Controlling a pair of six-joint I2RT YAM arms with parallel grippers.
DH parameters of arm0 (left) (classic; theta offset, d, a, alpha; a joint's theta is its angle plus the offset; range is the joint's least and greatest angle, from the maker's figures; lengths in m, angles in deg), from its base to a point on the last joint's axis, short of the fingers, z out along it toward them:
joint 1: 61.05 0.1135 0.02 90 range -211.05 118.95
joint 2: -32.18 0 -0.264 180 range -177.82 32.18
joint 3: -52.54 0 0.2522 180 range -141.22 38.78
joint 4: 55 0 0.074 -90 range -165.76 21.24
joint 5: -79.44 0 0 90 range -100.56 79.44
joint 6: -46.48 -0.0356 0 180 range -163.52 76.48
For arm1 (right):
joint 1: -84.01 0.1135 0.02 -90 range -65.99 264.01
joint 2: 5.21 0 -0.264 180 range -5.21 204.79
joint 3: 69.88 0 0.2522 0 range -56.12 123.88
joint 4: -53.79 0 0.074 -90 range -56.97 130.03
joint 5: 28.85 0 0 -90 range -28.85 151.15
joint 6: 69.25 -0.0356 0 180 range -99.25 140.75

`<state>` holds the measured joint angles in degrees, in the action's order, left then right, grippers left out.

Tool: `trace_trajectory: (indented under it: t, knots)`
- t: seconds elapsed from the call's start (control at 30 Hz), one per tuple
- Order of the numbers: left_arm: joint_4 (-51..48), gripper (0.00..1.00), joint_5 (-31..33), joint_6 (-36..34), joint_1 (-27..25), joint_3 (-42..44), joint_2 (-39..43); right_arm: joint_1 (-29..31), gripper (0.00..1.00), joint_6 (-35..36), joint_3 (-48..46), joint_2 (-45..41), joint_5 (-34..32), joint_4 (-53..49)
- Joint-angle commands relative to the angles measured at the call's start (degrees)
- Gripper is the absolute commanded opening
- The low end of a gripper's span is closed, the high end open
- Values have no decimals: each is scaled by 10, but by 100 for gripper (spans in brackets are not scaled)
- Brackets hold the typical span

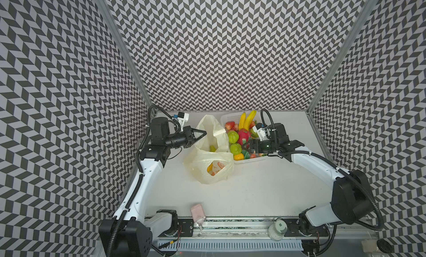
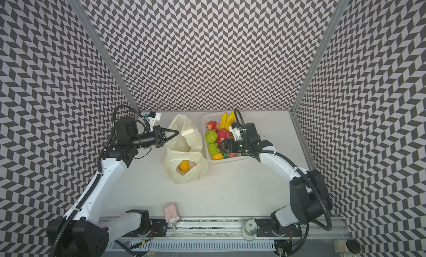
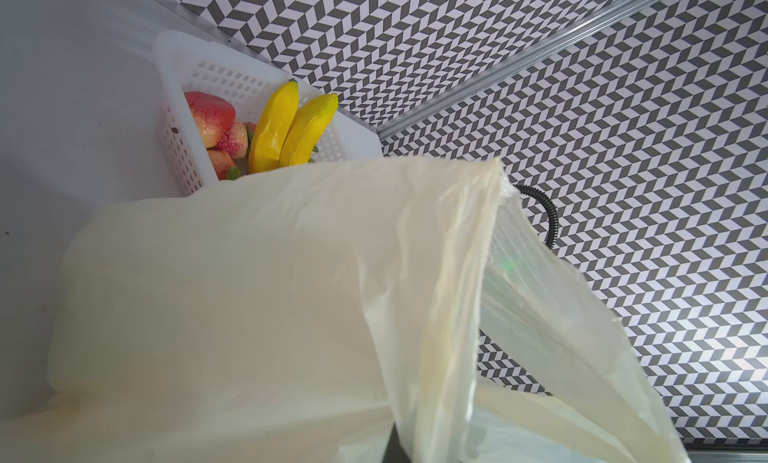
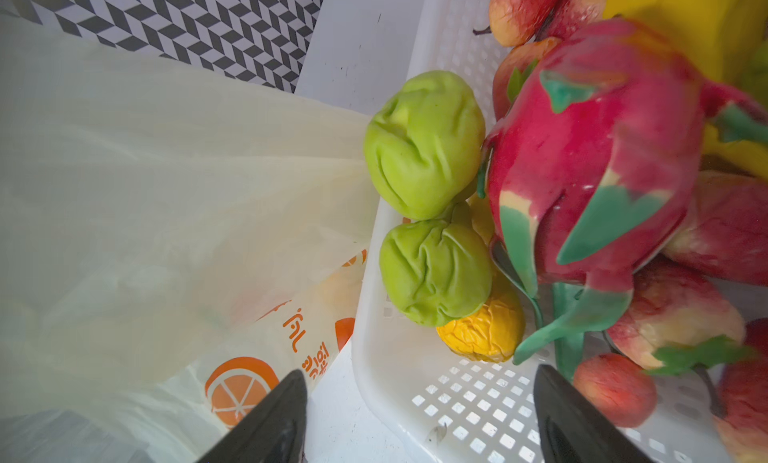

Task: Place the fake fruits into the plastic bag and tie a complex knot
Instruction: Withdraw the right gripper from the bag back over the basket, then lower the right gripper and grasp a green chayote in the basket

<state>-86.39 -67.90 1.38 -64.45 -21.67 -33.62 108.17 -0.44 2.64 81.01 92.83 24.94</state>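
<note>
Left fingers pressed together on plastic bag rim, holding its mouth up off the surface. Right fingers spread, empty, low over white basket. Lower green fruit just ahead of them, bag touching basket's side.

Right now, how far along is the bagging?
Done: at least one orange fruit lies inside the plastic bag. In hand: the left tool pinches the bag's edge up, and the right tool, open and empty, hovers over the white basket. Left: the remaining fruits in the basket, then the knot, not yet started.
</note>
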Motion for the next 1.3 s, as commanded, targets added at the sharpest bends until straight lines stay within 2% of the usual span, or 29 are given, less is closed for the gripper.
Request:
trace_trajectory:
  t: [0.0,0.2,0.6,0.97,1.27]
  knots:
    - [18,0,-13,5,4,7,12,11,83,-33,-2,19,1,58]
    - [15,0,-12,3,4,11,13,21,83,-70,-8,50,-10,100]
    - [9,0,-8,-3,0,12,15,45,87,-92,8,111,-31,130]
    - [10,0,-8,-4,-2,10,13,53,87,-91,48,149,-36,139]
    - [11,0,-7,-4,-3,11,10,67,86,-68,75,168,-72,125]
